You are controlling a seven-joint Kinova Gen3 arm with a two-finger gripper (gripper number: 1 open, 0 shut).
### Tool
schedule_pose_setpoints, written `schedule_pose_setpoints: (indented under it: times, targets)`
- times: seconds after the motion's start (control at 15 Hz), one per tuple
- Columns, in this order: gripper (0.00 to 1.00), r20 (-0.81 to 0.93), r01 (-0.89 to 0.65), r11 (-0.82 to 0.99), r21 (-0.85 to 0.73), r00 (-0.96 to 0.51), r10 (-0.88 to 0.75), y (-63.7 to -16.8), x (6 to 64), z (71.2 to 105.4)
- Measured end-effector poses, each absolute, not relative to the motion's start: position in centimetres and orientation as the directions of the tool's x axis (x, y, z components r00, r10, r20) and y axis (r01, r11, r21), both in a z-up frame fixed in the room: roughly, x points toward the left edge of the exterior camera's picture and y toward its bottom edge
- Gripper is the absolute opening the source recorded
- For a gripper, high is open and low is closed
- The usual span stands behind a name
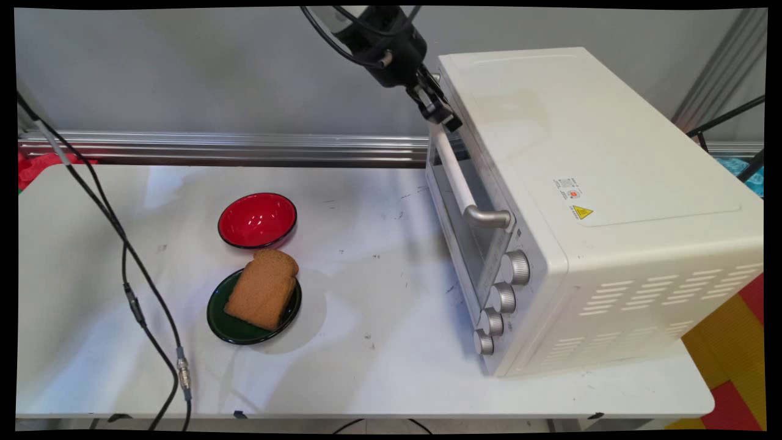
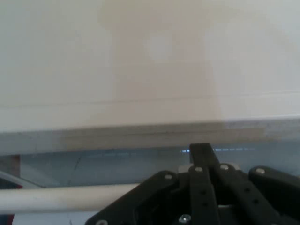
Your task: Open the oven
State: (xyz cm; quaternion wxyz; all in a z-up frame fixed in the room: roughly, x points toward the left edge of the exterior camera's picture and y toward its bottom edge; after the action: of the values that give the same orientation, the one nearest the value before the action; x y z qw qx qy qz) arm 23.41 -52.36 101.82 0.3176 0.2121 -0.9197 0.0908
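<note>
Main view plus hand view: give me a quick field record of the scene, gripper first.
gripper: at the far end of the oven door handle, by the door's top edge; fingers closed
oven: white toaster oven on the table's right, door shut, four knobs at the near end of its front
bread: brown slice on a dark green plate
bowl: red bowl, empty, just behind the plate
table: white

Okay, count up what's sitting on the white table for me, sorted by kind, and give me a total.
Bowls: 1, the red bowl
Plates: 1, the dark green plate
Bread: 1 brown slice lying on that plate
Ovens: 1 white toaster oven, its handle next to the gripper
Total: 4
</note>
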Motion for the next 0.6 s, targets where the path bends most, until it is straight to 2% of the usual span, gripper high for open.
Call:
schedule_pose_setpoints:
  times: [0.6]
  targets:
    - [0.00,0.599,-0.451,0.891,-0.054,-0.729,-0.332,-53.3,22.2,99.3]
